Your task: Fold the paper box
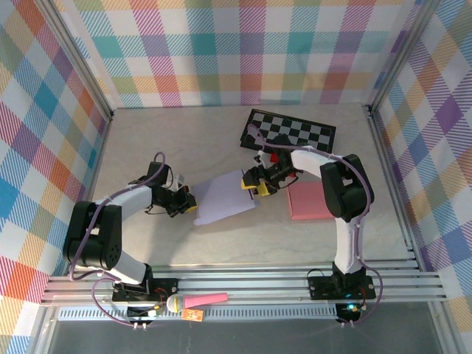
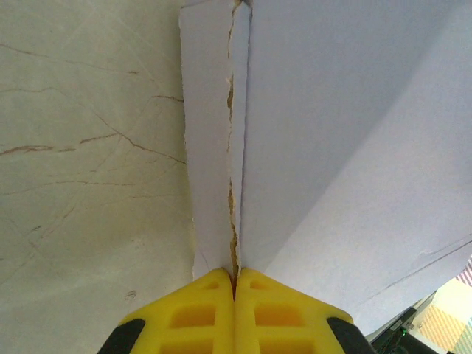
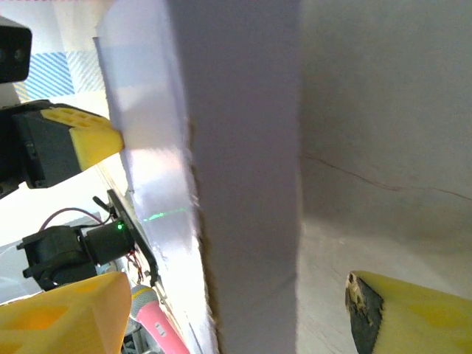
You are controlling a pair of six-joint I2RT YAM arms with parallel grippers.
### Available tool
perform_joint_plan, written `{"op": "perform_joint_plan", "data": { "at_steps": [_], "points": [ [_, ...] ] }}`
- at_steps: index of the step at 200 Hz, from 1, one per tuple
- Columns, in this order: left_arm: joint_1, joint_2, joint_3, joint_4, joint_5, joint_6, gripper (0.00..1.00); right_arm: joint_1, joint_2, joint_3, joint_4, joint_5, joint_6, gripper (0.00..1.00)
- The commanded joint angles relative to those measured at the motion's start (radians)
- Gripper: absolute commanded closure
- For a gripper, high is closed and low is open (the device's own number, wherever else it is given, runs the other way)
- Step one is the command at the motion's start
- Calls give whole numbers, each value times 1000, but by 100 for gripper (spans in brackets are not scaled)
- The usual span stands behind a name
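The white paper box point(image 1: 223, 198) lies mid-table, the left gripper point(image 1: 189, 203) pinched shut on its left edge and the right gripper point(image 1: 255, 186) wide astride the opposite panel. A fold looks underway. Next, the right jaws likely must close and turn that panel.

- The left arm point(image 1: 110, 210) reaches low from its base to the left edge of the paper box point(image 1: 225, 198).
- The left gripper point(image 2: 236, 276) has its yellow jaws pressed together on that edge.
- The right arm point(image 1: 343, 199) elbows up and folds back toward the box's right edge.
- The right gripper point(image 1: 255, 184) straddles that edge, jaws wide apart.
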Motion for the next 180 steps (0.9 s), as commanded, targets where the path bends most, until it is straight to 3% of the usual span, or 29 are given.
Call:
{"op": "perform_joint_plan", "data": {
  "at_steps": [1,54,85,95,113,139,155,180],
  "points": [
    [15,22,8,-45,-3,18,100,27,39,31,41,-77,28,26],
    [30,37,10,-24,24,16,99,52,18,5,135,-106,147,36],
    [26,-41,68,-57,25,29,75,50,-3,-6,171,-93,298,51],
    [7,-116,112,-105,-31,63,68,41,-7,-7,156,-85,368,55],
    [-88,-256,208,-184,-188,140,51,22,-33,-36,141,-91,500,55],
    [-206,-369,284,-176,-239,227,47,-2,-96,-97,136,-125,680,55],
    [-330,-409,329,-210,-267,398,45,-12,-127,-111,70,-146,761,55],
    [-546,-359,421,-422,-415,688,40,-23,-177,-137,-20,-183,860,55]
  ]
}}
